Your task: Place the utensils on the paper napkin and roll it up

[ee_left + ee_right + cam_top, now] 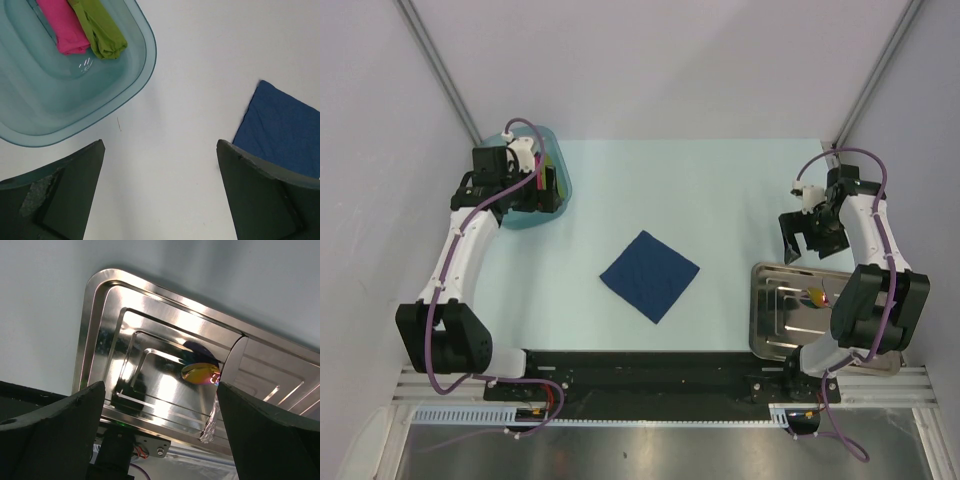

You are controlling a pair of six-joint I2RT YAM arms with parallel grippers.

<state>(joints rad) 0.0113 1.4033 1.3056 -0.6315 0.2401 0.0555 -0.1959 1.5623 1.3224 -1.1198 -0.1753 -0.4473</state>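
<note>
Utensils (200,373) in tray (150,325); left claw (160,144), right claw (161,385) wide open, empty.

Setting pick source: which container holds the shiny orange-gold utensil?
The shiny steel tray: the orange-gold utensil lies in it. The pale teal plastic tub shows only a folded pink cloth and a folded olive-green cloth.

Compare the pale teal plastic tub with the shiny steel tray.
The pale teal plastic tub is translucent and deep; the shiny steel tray is mirror-bright and shallow. The tub sits far left, the tray near right. The tub holds a folded pink cloth and a folded olive-green cloth; the tray, a small orange-gold utensil. Both have rounded corners.
</note>
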